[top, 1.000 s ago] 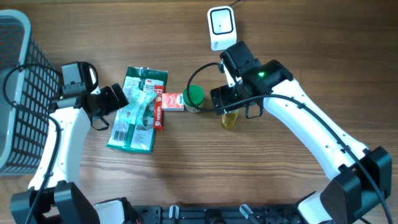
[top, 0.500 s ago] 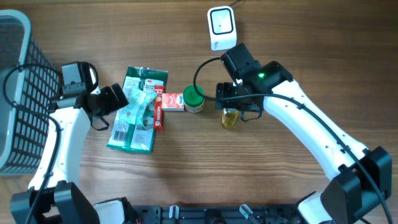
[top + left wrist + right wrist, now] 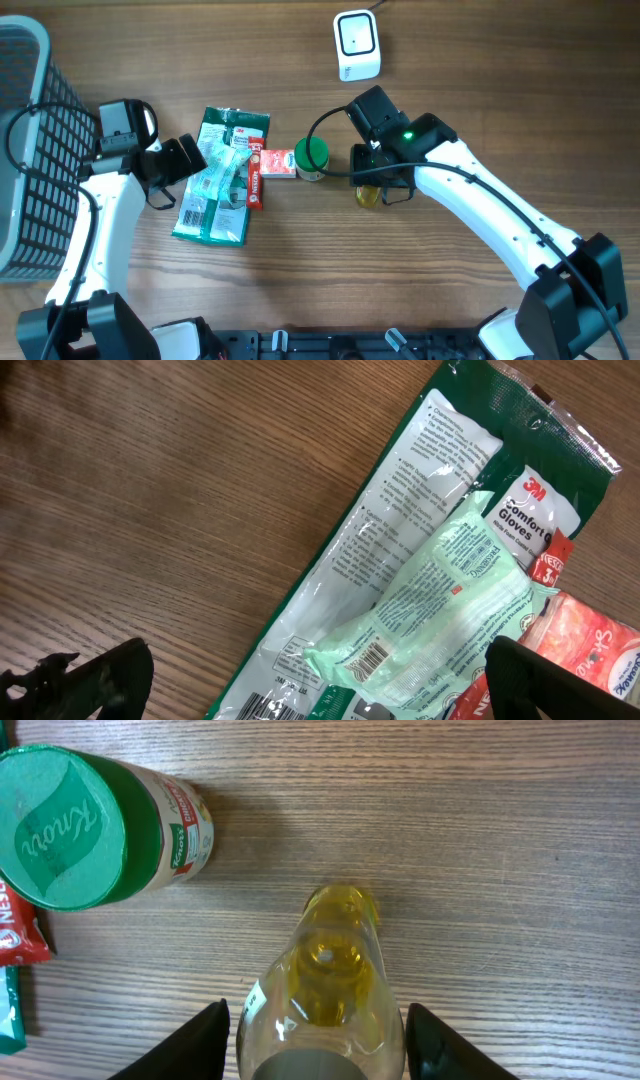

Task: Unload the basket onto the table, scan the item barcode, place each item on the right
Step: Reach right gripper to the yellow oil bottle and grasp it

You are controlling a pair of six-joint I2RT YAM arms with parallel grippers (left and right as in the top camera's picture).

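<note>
A small clear bottle of yellow liquid (image 3: 368,193) (image 3: 325,970) stands on the wooden table. My right gripper (image 3: 380,182) (image 3: 318,1025) is lowered over it, a finger on each side of the glass with thin gaps showing, still open. The white barcode scanner (image 3: 356,45) sits at the back of the table, beyond the right arm. My left gripper (image 3: 195,160) (image 3: 315,665) is wide open above a green glove packet (image 3: 215,190) (image 3: 420,540) and a pale green wipes pack (image 3: 440,600), holding nothing.
A green-lidded jar (image 3: 311,155) (image 3: 70,830) stands just left of the bottle, beside a red packet (image 3: 277,163). A dark mesh basket (image 3: 30,150) occupies the left edge. A cable loops from the right wrist over the jar area.
My right gripper has moved toward the near edge, down over the bottle, and its fingers have narrowed around it. The left arm has not moved.
</note>
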